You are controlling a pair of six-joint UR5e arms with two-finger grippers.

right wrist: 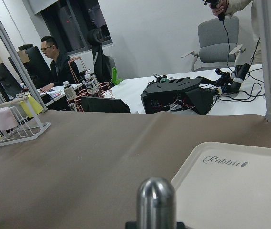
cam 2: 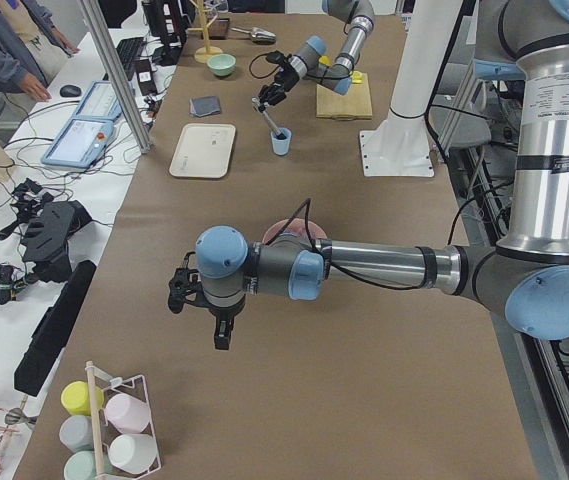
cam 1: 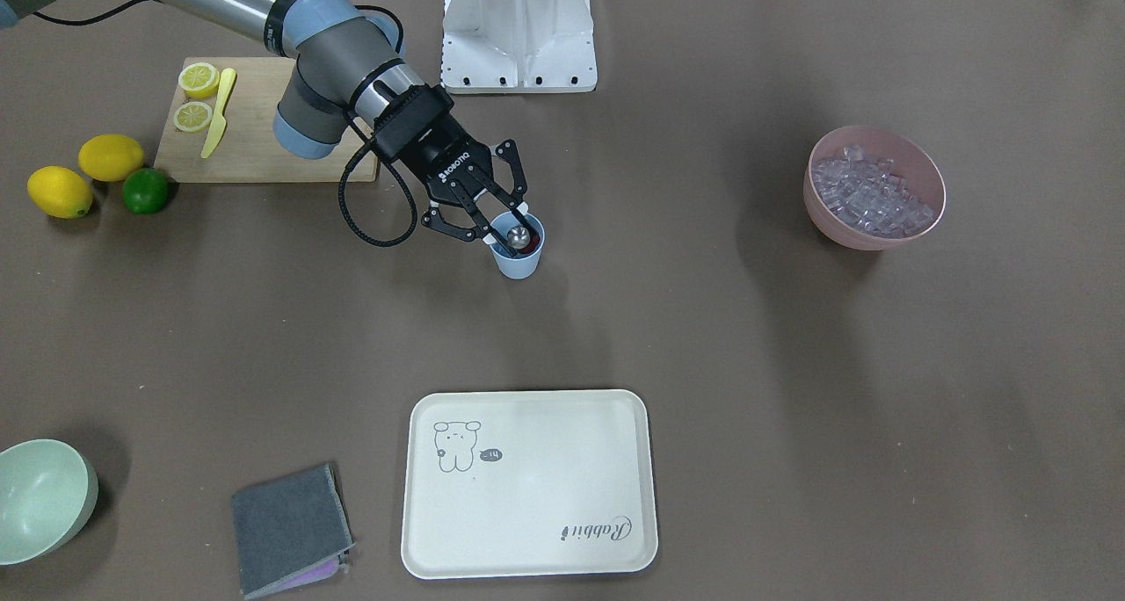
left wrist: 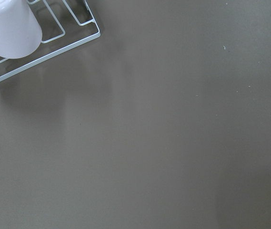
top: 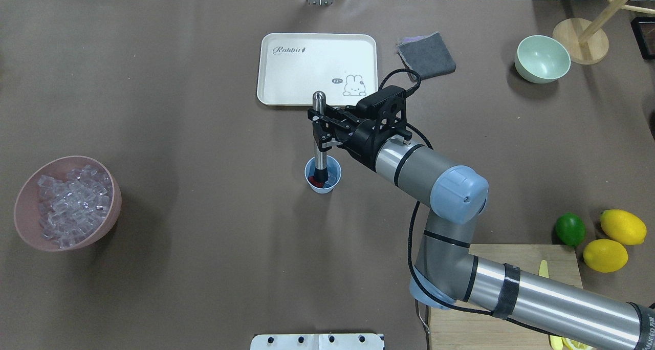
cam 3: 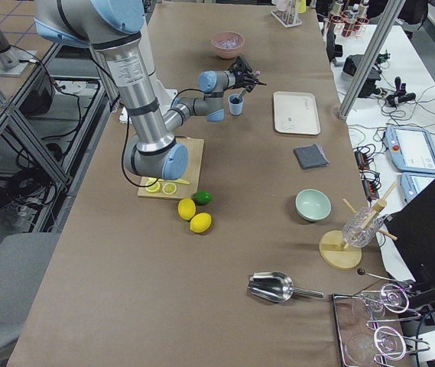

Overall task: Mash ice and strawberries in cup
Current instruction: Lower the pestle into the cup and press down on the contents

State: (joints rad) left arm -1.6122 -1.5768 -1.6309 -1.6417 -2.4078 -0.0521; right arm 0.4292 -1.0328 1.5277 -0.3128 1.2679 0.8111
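Well apart from tray [top: 286,86], pink bowl [top: 113,209]: cup [cam 1: 518,265], muddler [top: 319,100] in right claw [top: 321,131].

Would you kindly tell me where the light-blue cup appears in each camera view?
Front-facing: cup just left of centre.
Overhead: cup at centre.
Exterior left: cup upper centre.
Exterior right: cup upper centre.
Left wrist: not visible.
Right wrist: not visible.
Shared landmark: cream tray.
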